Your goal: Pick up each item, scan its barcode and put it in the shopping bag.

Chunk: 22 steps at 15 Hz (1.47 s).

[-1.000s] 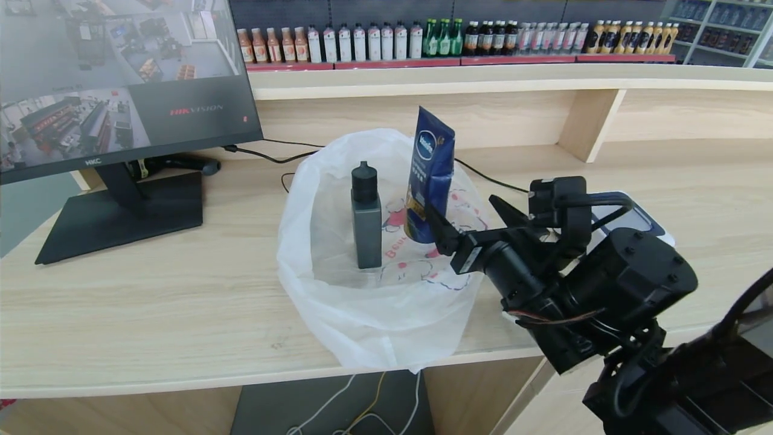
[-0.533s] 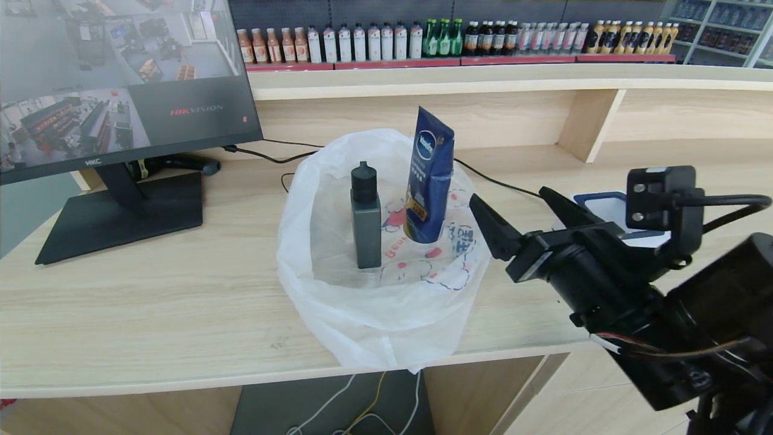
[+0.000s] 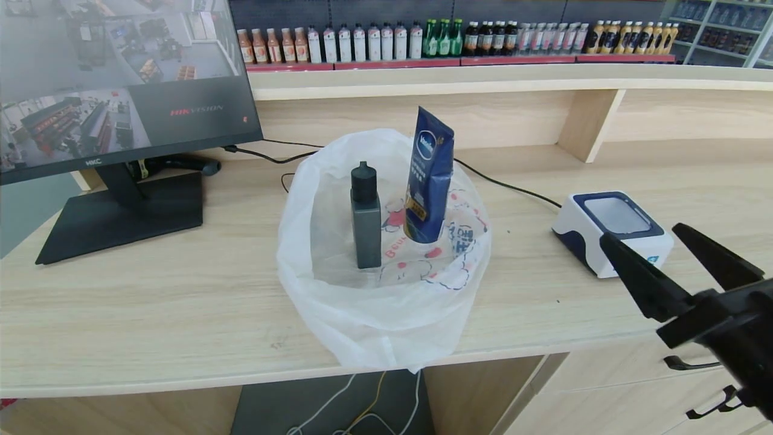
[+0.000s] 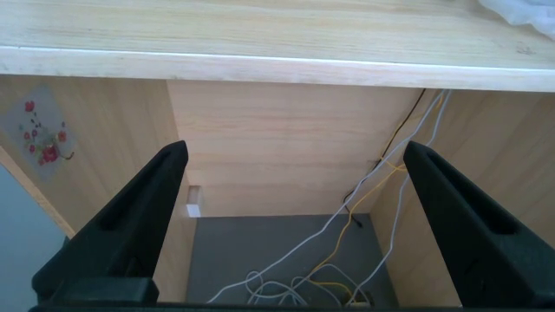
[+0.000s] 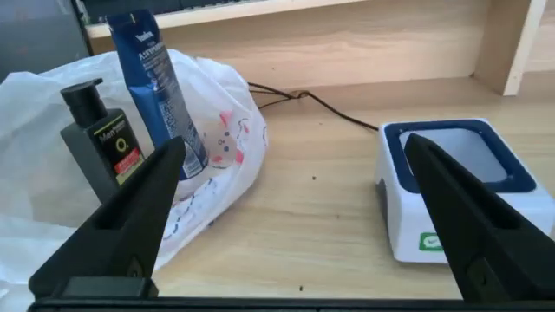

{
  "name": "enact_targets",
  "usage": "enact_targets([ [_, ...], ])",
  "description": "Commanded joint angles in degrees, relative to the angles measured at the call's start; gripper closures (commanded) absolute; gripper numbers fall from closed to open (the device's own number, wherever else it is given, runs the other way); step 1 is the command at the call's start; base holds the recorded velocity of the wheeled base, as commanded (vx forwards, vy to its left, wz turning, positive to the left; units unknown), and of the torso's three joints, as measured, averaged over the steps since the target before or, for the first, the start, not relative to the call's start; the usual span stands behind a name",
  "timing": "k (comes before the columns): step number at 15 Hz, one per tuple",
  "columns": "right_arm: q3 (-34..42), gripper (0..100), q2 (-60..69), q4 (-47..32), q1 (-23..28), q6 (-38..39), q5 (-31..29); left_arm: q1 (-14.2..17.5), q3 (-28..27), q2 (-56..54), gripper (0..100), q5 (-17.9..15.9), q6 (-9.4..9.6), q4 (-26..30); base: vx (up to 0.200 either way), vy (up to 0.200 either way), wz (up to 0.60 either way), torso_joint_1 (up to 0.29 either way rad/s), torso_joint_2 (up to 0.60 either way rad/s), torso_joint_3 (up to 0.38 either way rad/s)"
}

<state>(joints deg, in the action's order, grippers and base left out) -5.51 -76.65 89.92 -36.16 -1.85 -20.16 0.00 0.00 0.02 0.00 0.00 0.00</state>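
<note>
Head view: The shopping bag (image 3: 380,302) lies open on the counter (image 3: 181,302). A grey bottle (image 3: 366,220) and a blue tube (image 3: 430,175) stand upright inside it, side by side. The scanner (image 3: 610,232) sits on the counter to the right of the bag, apart from it. The right gripper (image 3: 640,234) is near the scanner, jaws spread wide, holding nothing. A monitor (image 3: 115,78) stands at the left.

Left wrist view: The left gripper (image 4: 295,152) is below the counter edge, jaws wide, empty. Cables (image 4: 347,251) hang beneath.

Right wrist view: The right gripper (image 5: 295,143) is wide and empty, with the bag (image 5: 230,139), bottle (image 5: 100,143), tube (image 5: 156,87) and scanner (image 5: 460,186) beyond its jaws.
</note>
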Motion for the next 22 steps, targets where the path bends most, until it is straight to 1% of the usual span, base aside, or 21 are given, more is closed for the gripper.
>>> enact_targets([
  [1, 5.51, 0, 10.91, 0.08, 1.09, 0.27, -0.23, 0.00, 0.00, -0.02, 0, 0.09, 0.00, 0.00, 0.000, 0.000, 0.00, 0.000, 0.00, 0.000],
  [2, 5.51, 0, 14.25, -0.53, 2.14, 0.53, -0.40, 0.00, 0.00, -0.02, 0, 0.09, 0.00, 0.00, 0.000, 0.000, 0.00, 0.000, 0.00, 0.000],
  [3, 5.51, 0, 17.77, -4.14, 2.67, 0.27, -0.40, 0.00, 0.00, -0.02, 0, 0.00, 0.00, 0.00, 0.000, 0.000, 0.00, 0.000, 0.00, 0.000],
  [4, 5.51, 0, 22.07, -10.11, 2.67, 0.10, -0.14, -0.09, 0.00, -0.02, 0, 0.00, 0.00, 0.00, 0.000, 0.000, 0.00, 0.000, 0.00, 0.000],
  [5, 5.42, 0, 27.96, -19.78, 2.58, -0.52, 0.48, 0.00, 0.00, -0.02, 0, 0.00, 0.00, 0.00, 0.000, 0.000, 0.00, 0.000, 0.00, 0.000],
  [6, 5.16, 0, 34.03, -29.80, 2.50, -1.31, 2.59, 0.00, 0.00, -0.02, 0, 0.00, 0.00, 0.00, 0.000, 0.000, 0.00, 0.000, 0.00, 0.000],
  [7, 4.81, 0, 38.86, -37.71, 2.23, -2.54, 5.84, 0.00, 0.00, -0.02, 0, 0.00, 0.00, 0.00, 0.000, 0.000, 0.00, 0.000, 0.00, 0.000],
  [9, 5.25, 0, 49.76, -53.27, 2.23, -7.55, 13.40, 0.00, 0.00, -0.02, 0, 0.00, 0.09, 0.00, 0.000, 0.000, 0.00, 0.000, 0.00, 0.000],
  [10, 5.07, 0, 54.42, -60.21, 2.23, -8.25, 15.15, 0.00, 0.00, -0.02, 0, 0.00, 0.00, 0.00, 0.000, 0.000, 0.00, 0.000, 0.00, 0.000],
  [12, 5.07, 0, 63.82, -73.57, 2.23, -8.87, 15.77, 0.00, 0.00, -0.02, 0, 0.00, 0.00, 0.00, 0.000, 0.000, 0.00, 0.000, 0.00, 0.000],
  [13, 5.16, 0, 65.58, -75.68, 2.23, -8.96, 15.77, 0.00, 0.00, -0.02, 0, 0.00, 0.00, 0.00, 0.000, 0.000, 0.00, 0.000, 0.00, 0.000],
  [15, 4.46, 0, 76.65, -88.07, 2.32, -8.96, 15.77, 0.00, 0.00, -0.02, 0, 0.00, 0.00, 0.00, 0.000, 0.000, 0.00, 0.000, 0.00, 0.000],
  [16, 3.49, 0, 76.65, -90.09, 2.93, -8.17, 15.68, 0.00, 0.00, -0.02, 0, 0.09, 0.00, 0.00, 0.000, 0.000, 0.00, 0.000, 0.00, 0.000],
  [17, 3.49, 0, 76.65, -90.27, 4.08, -6.23, 15.42, -0.09, 0.00, -0.02, 0, 0.00, 0.00, 0.00, 0.000, 0.000, 0.00, 0.000, 0.00, 0.000],
  [18, 3.49, 0, 76.57, -90.53, 6.63, -3.16, 15.07, 0.00, 0.00, -0.02, 0, 0.00, 0.00, 0.00, 0.000, 0.000, 0.00, 0.000, 0.00, 0.000],
  [19, 3.58, 0, 74.28, -90.62, 10.32, -0.70, 15.07, 0.00, 0.00, -0.02, 0, 0.00, 0.00, 0.00, 0.000, 0.000, 0.00, 0.000, 0.00, 0.000],
  [20, 3.66, 0, 71.82, -90.62, 14.36, -0.08, 15.15, -0.09, 0.00, -0.02, 0, 0.00, 0.00, 0.00, 0.000, 0.000, 0.00, 0.000, 0.00, 0.000],
  [22, 3.58, 0, 68.48, -90.62, 21.30, -0.78, 15.07, 0.00, 0.00, -0.02, 0, 0.00, 0.00, 0.00, 0.000, 0.000, 0.00, 0.000, 0.00, 0.000],
])
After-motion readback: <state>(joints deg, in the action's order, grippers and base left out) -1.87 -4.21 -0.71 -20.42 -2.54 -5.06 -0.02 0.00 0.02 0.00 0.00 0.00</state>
